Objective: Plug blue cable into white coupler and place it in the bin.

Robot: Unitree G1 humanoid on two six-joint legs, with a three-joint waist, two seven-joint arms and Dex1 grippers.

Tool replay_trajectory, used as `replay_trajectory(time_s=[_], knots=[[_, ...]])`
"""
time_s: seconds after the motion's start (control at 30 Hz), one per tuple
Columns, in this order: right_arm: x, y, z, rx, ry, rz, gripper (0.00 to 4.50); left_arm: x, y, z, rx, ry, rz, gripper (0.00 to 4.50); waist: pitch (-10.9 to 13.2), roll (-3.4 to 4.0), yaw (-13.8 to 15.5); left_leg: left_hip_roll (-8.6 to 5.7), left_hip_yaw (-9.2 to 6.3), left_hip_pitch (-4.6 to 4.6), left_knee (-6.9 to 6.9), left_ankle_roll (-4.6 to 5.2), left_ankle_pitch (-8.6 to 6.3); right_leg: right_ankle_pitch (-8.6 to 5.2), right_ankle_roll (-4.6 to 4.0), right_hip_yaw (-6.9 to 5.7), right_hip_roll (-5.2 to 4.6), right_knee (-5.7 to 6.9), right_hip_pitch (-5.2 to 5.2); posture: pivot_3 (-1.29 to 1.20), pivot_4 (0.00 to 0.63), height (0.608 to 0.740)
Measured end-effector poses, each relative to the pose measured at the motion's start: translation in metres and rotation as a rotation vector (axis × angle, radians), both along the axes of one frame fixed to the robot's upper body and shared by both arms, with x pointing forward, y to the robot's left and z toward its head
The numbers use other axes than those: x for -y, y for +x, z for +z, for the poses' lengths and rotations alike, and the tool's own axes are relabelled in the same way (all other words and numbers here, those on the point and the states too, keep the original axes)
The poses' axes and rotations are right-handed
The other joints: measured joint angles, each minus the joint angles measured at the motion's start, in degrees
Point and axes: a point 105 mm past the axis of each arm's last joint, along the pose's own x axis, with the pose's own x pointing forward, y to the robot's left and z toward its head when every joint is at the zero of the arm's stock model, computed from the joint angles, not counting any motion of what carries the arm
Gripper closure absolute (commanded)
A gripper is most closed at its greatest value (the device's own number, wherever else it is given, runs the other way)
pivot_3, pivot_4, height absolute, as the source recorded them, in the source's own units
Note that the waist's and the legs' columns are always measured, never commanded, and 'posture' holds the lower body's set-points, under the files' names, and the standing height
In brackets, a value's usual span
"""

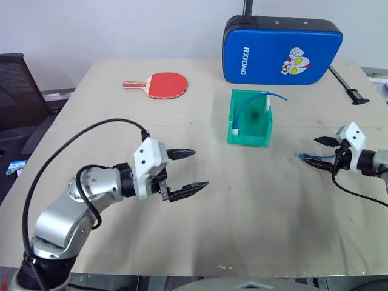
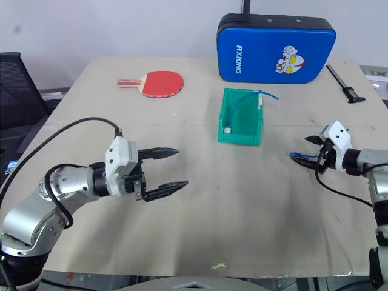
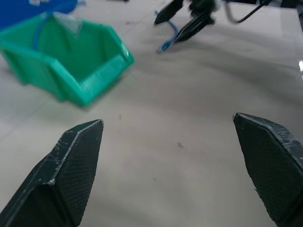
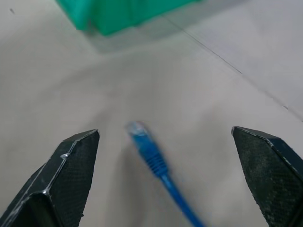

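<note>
A blue cable (image 1: 310, 158) lies on the table at the right, its clear plug (image 4: 138, 128) pointing toward the bin (image 1: 248, 139). My right gripper (image 1: 322, 154) is open just behind that end, one finger on each side and not touching it. The green bin stands at the table's middle; inside it are another blue cable (image 1: 245, 104) curving over the rim and a white coupler (image 1: 236, 130) at the near left corner. My left gripper (image 1: 200, 168) hovers open and empty over the table, left of the bin. The left wrist view shows the bin (image 3: 71, 71) and the right gripper (image 3: 182, 21).
A blue padded case (image 1: 282, 50) stands at the table's far edge behind the bin. A red table tennis paddle (image 1: 162, 84) lies at the far left. A black tool (image 1: 350, 87) lies at the far right. A dark chair (image 1: 18, 91) sits beside the table's left edge.
</note>
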Motion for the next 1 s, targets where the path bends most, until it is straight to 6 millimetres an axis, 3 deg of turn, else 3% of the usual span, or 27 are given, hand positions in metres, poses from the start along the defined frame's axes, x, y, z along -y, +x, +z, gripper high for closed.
replay_trajectory(time_s=[0.03,0.27,0.47,0.63,0.87,1.0], knots=[[0.0,0.0,-0.003,-0.031,-0.005,0.017,0.92,-0.001,0.0,0.0,-0.008,0.013,-0.004,0.0,0.0,0.0,-0.1,0.02,0.02,-0.02,-0.01,0.05,-0.03,0.0,0.0,0.02,-0.01,-0.03,-0.01,0.0,0.15,0.74],[0.0,0.001,-0.012,-0.099,-0.04,0.075,4.37,-0.016,-0.008,-0.008,-0.073,0.048,0.015,0.0,0.0,0.02,-0.7,0.05,0.13,-0.05,-0.03,0.09,-0.1,0.01,0.01,0.11,-0.24,-0.13,-0.08,0.0,0.15,0.74],[-0.007,0.002,-0.013,-0.096,-0.029,0.106,4.45,-0.021,-0.011,-0.009,-0.089,0.035,0.027,0.0,0.0,0.02,-0.7,0.09,0.16,-0.01,0.0,0.14,-0.12,0.01,0.0,0.14,-0.22,-0.07,-0.07,0.0,0.15,0.74],[-0.037,-0.007,-0.002,-0.058,-0.04,0.255,4.45,-0.02,-0.013,-0.01,-0.088,0.034,0.006,0.0,0.0,0.03,-0.7,0.12,0.17,0.01,0.0,0.14,-0.12,0.01,0.01,0.16,-0.2,-0.04,-0.08,0.0,0.15,0.74],[-0.13,-0.045,-0.019,-0.083,-0.02,0.517,4.45,-0.022,-0.016,-0.008,-0.081,0.066,-0.049,0.0,0.0,0.03,-0.7,0.16,0.11,-0.06,-0.02,0.13,-0.13,0.01,0.0,0.13,-0.19,-0.04,-0.15,0.0,0.15,0.74],[-0.16,-0.049,-0.023,-0.071,-0.026,0.528,4.45,-0.026,-0.016,-0.01,-0.076,0.112,-0.057,0.0,0.0,0.03,-0.7,0.11,0.14,-0.06,0.01,0.13,-0.13,0.01,0.01,0.15,-0.2,-0.04,-0.16,0.0,0.15,0.74]])
